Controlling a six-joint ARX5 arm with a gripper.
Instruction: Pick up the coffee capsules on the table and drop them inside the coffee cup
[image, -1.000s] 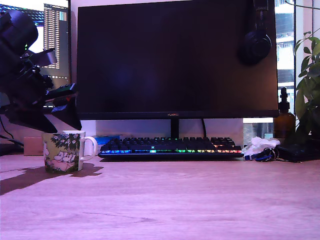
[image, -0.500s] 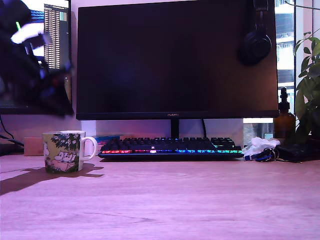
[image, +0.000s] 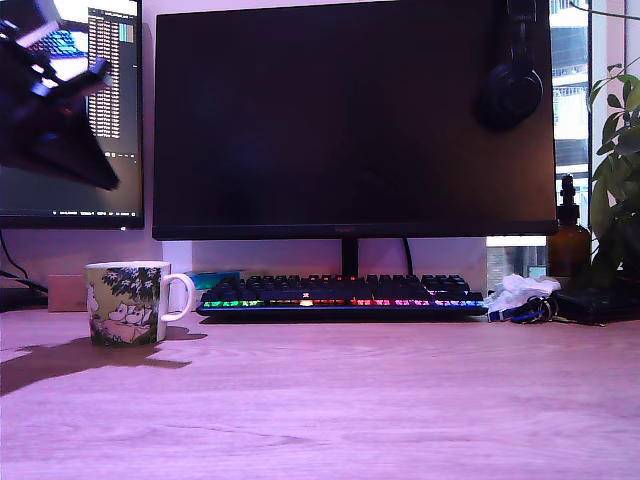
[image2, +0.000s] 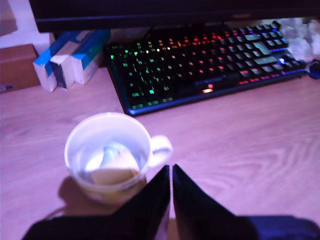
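Note:
The coffee cup (image: 125, 303), a mug with green leafy print and a white handle, stands on the wooden table at the exterior view's left. Seen from the wrist camera, the coffee cup (image2: 80, 137) holds two coffee capsules: a pale blue-grey one (image2: 106, 154) and a cream one (image2: 114, 176) lying against it. My gripper (image: 103, 178) hangs high above the cup, up and to the exterior view's left. In the wrist view my gripper (image2: 171, 170) has its two black fingers pressed together with nothing between them.
A backlit keyboard (image: 345, 295) lies behind the cup under a dark monitor (image: 350, 120). Blue-and-white boxes (image2: 70, 57) sit by the wall. At the exterior view's right stand a brown bottle (image: 568, 240), a plant (image: 618, 180) and crumpled tissue with keys (image: 520, 297).
The arm has risen from just above the cup, moving up and to the exterior view's left. The cup has not moved.

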